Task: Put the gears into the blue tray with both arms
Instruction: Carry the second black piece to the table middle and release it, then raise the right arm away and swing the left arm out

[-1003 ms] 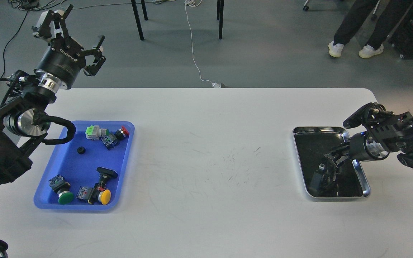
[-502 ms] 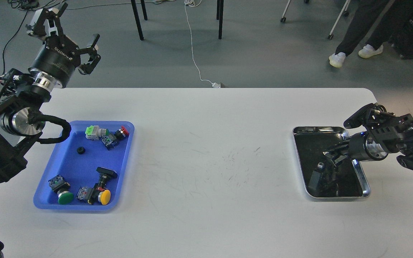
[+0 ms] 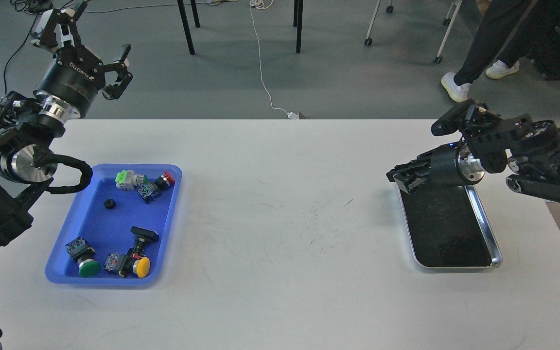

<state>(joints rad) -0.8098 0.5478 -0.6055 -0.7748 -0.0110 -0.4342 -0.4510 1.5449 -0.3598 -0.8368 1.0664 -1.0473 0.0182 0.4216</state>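
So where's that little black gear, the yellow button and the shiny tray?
gear [image 3: 110, 204], head view, on its toothed body in the blue tray.
yellow button [image 3: 142, 267], head view, on its yellow cap.
shiny tray [image 3: 495, 248], head view, on the right of the white table.

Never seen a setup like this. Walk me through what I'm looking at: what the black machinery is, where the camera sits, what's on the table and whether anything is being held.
The camera sits in a humanoid robot's head, looking down at a white table. The black machinery at each side is its two arms. The left gripper is raised beyond the table's far edge, its fingers spread open and empty. The right gripper hangs over the far-left corner of a steel tray; it is too dark to tell whether it holds anything. On the left lies a blue tray holding one small black gear and several coloured push-button switches. The steel tray's dark bottom shows nothing clearly.
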